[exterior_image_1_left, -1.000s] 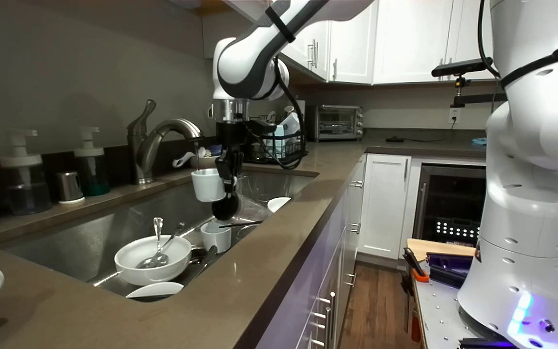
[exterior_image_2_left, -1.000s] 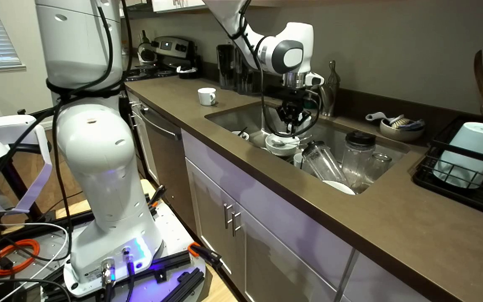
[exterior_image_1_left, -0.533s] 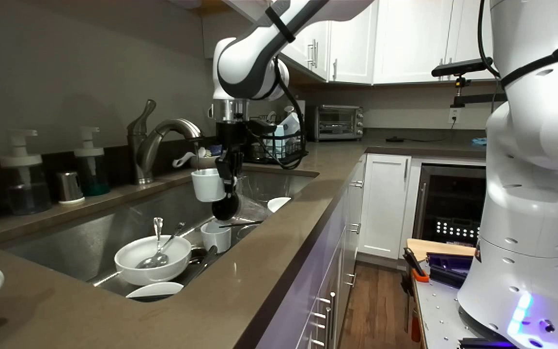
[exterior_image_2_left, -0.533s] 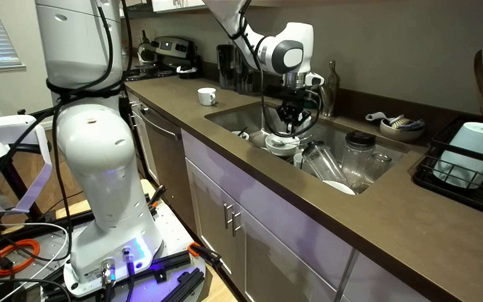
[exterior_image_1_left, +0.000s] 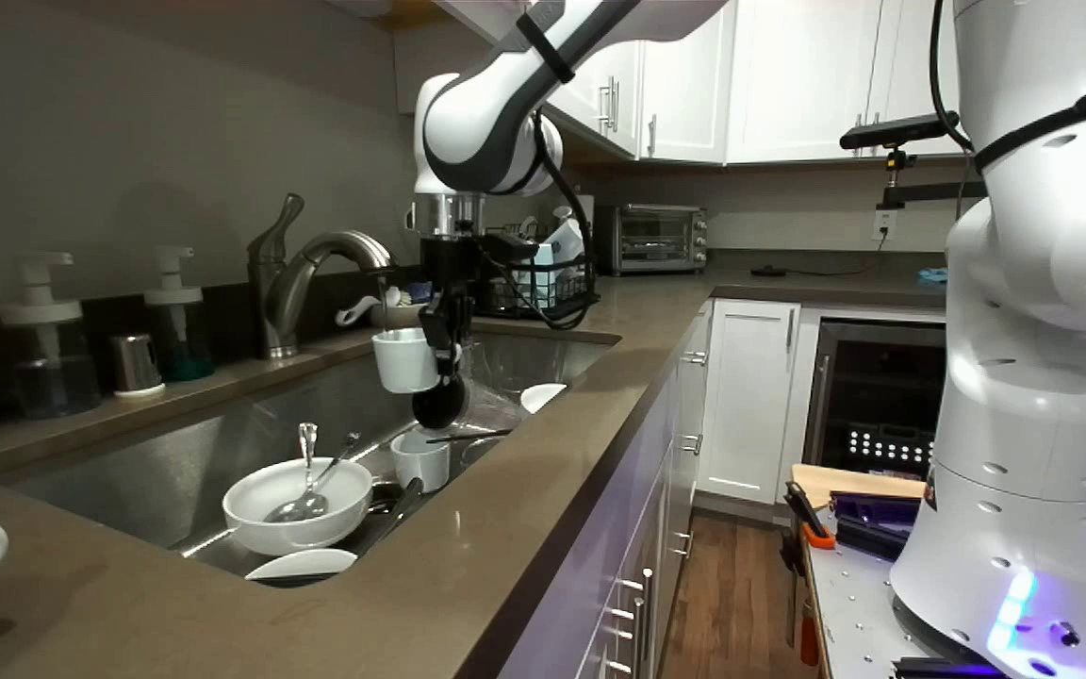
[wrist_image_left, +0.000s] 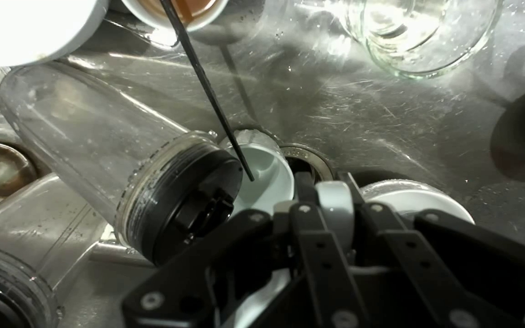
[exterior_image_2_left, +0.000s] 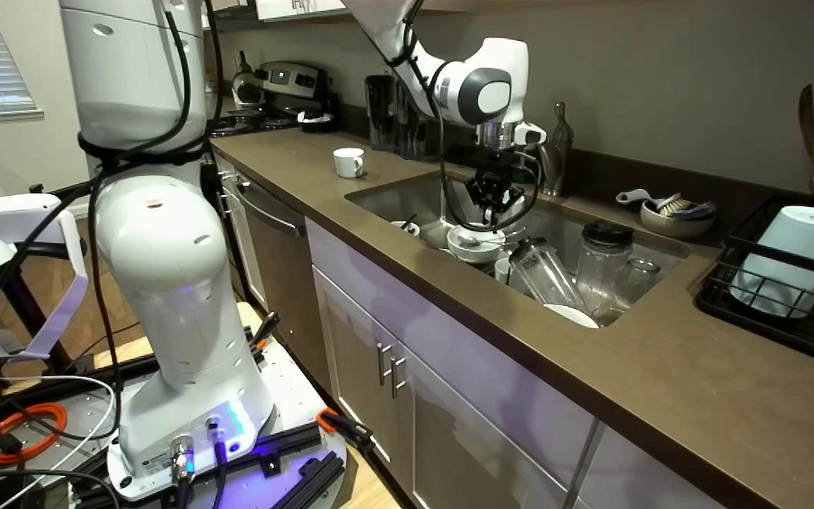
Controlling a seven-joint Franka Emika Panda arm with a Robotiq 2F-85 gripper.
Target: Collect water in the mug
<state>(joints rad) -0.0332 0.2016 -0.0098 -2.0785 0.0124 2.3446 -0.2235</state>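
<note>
We see a white robot arm (exterior_image_1_left: 482,123) bent over a metal sink (exterior_image_1_left: 189,457) set in a brown bench (exterior_image_1_left: 430,594). Its black hand (wrist_image_left: 329,191) points downward, the two fingertips (wrist_image_left: 306,187) pinching the side handle of the small white mug (exterior_image_1_left: 404,362); in the wrist view that handle shows between them. The mug hangs in the air above the sink, close to upright, just below the spout of a brushed-metal faucet (exterior_image_1_left: 288,294). A thin stream of water (exterior_image_1_left: 384,300) drops from the spout to the mug's mouth; we cannot tell how full it is.

Down in the sink we make out a white bowl (exterior_image_1_left: 317,539) holding cutlery (exterior_image_1_left: 303,509), and near it a white cup (exterior_image_1_left: 419,463) with a thin dark stick (wrist_image_left: 205,84) reaching over it. In the wrist view, a clear jar (wrist_image_left: 84,132) lies tilted, its black lid (wrist_image_left: 187,200) close to that cup. In an exterior view, another jar (exterior_image_2_left: 599,265) stands upright, and a second white mug (exterior_image_2_left: 347,162) with a loop handle rests on the bench beside the sink.
</note>
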